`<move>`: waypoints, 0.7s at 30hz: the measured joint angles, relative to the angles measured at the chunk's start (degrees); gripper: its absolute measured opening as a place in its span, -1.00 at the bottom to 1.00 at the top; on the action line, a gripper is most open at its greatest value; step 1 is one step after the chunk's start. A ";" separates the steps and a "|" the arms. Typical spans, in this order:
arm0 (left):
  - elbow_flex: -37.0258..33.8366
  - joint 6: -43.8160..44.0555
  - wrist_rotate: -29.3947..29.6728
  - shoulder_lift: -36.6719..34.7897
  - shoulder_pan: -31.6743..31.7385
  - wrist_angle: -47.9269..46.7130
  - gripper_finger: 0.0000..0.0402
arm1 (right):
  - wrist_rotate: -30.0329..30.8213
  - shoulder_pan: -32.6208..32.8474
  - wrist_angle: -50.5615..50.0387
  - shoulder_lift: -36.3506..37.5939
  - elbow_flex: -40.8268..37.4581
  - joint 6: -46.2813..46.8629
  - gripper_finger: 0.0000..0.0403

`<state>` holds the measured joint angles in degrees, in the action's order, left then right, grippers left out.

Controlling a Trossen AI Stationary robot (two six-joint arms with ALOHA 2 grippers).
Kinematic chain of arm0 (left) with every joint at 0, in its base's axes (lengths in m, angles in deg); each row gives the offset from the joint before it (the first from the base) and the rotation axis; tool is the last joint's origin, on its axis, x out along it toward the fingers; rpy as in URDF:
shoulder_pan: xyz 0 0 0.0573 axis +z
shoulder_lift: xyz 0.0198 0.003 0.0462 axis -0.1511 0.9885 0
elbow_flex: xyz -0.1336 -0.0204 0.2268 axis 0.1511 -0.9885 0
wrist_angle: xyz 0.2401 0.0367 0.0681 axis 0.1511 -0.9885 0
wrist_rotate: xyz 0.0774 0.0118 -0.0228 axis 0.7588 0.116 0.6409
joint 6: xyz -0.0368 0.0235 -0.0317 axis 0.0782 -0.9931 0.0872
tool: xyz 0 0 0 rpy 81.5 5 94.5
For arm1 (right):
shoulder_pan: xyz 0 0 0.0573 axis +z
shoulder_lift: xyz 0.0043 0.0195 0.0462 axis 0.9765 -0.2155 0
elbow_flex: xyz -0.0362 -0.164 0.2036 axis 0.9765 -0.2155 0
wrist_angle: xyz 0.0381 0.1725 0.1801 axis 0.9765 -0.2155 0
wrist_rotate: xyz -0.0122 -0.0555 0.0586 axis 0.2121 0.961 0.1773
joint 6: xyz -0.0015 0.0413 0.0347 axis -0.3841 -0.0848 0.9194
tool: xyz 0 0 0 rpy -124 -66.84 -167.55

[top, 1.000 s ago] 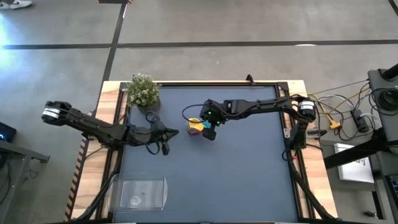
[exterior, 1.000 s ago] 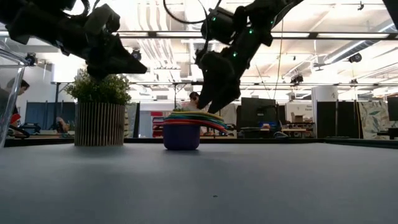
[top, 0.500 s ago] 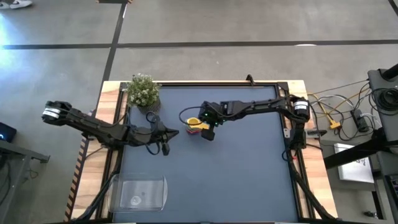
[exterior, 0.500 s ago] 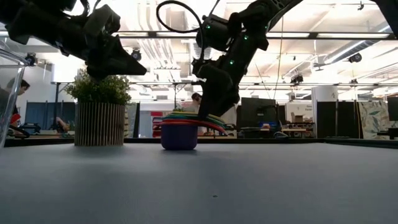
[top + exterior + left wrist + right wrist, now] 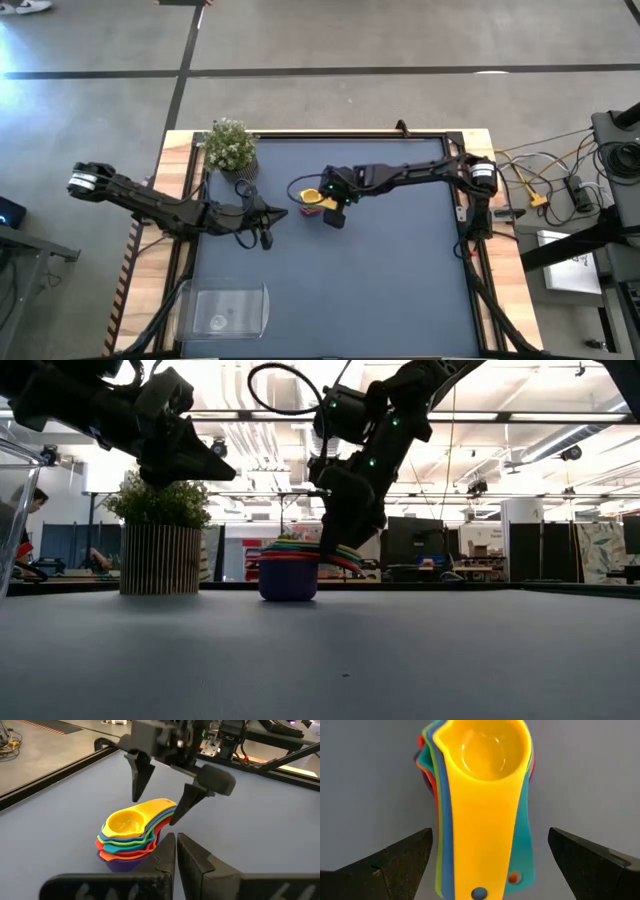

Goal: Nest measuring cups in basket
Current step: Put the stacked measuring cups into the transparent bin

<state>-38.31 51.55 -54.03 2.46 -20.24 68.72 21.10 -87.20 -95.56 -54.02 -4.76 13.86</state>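
Observation:
The measuring cups (image 5: 131, 833) stand nested in one stack on the table's middle, purple at the bottom and yellow on top, with their handles (image 5: 481, 851) fanned out together. My right gripper (image 5: 490, 865) is open and points down at a slant over the handles, one finger on either side, apart from them. My left gripper (image 5: 176, 851) is shut and hovers left of the stack (image 5: 312, 199), touching nothing. The clear basket (image 5: 230, 308) lies flat near the table's near left corner.
A small potted plant (image 5: 230, 146) stands at the far left corner, behind my left arm. The table has a raised dark frame (image 5: 400, 134) around it. Bare table surface lies between the stack and the basket.
My right gripper has come down a little toward the stack of cups, still open, so that its fingers now stand on either side of the handles.

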 joint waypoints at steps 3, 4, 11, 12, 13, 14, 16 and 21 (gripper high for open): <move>0.00 0.02 0.00 0.00 0.02 0.04 -1.00 | 0.03 0.00 0.01 -1.53 0.00 -0.11 0.91; -0.02 0.02 0.00 0.00 0.02 0.02 -1.00 | 0.01 0.00 0.03 -2.14 0.00 -0.15 0.91; 0.00 0.02 -0.02 0.00 0.00 -0.02 -1.00 | -0.04 -0.13 -0.08 -3.51 0.71 -0.54 0.91; -0.02 0.02 -0.02 0.00 0.02 -0.14 -1.00 | -0.04 -0.13 0.02 -3.47 1.06 -0.60 0.90; 0.00 0.02 -0.02 0.00 0.00 -0.17 -1.00 | -0.03 -0.13 -0.20 -3.38 1.35 -0.74 0.89; -0.02 0.02 -0.02 0.00 0.02 -0.15 -1.00 | 0.01 -0.13 -1.11 -3.35 1.82 -0.90 0.86; -0.02 0.02 -0.02 0.00 0.00 -0.17 -1.00 | 0.13 -0.13 -2.27 -3.31 2.76 -1.35 0.76; -0.01 0.02 -0.02 0.00 0.01 -0.17 -1.00 | 1.32 -0.13 -4.70 -3.31 3.24 -2.26 0.37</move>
<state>-38.32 51.57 -54.05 2.46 -20.24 68.55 22.42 -87.34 -100.26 -57.33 -1.52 11.60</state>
